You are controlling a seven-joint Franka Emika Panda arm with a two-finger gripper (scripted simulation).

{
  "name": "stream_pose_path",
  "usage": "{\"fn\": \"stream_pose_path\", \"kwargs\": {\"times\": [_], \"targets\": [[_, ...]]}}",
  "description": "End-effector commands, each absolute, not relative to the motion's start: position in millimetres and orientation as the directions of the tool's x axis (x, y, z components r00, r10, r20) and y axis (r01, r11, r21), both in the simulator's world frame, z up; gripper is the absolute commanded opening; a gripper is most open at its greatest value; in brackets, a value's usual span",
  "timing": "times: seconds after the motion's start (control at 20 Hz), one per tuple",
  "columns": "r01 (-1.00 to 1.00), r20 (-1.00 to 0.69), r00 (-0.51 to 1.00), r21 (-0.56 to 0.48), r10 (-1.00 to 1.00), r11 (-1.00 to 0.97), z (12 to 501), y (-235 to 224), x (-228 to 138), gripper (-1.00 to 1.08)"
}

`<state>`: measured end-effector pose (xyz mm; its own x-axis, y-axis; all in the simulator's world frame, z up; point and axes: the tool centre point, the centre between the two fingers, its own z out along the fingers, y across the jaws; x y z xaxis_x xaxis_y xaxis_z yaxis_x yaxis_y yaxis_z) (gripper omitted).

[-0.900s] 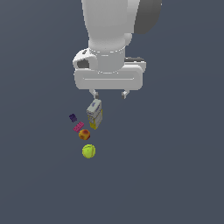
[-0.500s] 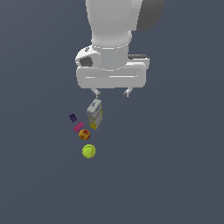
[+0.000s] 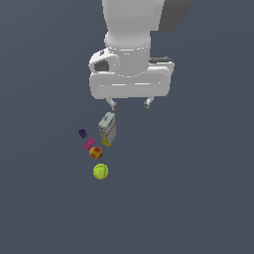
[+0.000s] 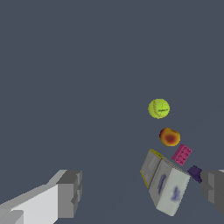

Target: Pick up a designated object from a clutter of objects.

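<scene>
While our jaws (image 3: 129, 103) hang open and empty above the table (image 3: 198, 198), the fruit (image 3: 95, 153) sits close to the pink block (image 3: 89, 144), near the box (image 3: 107, 129) and ball (image 3: 100, 171), so a careless descent could knock neighbours.

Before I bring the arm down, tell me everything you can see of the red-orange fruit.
The red-orange fruit is small, round and smooth, red-orange with a yellow patch, slightly smaller than the yellow-green ball. It rests on the dark floor, between the ball and the flat pink block; it sits close against the block, though contact is unclear. The yellow-and-grey box stands just beyond it. The open gripper hangs above, not touching it.
</scene>
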<state>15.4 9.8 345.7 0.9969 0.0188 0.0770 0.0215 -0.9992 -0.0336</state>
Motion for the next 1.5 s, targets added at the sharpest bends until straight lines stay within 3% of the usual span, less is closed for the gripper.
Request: {"fn": "stream_pose_path", "kwargs": {"times": [0.0,1.45], "targets": [[0.030,0.076,0.997,-0.033,0.027,-0.999,344,8,16,1.00],[0.489,0.052,0.871,0.007,0.489,-0.872,242,-56,33,1.00]]}}
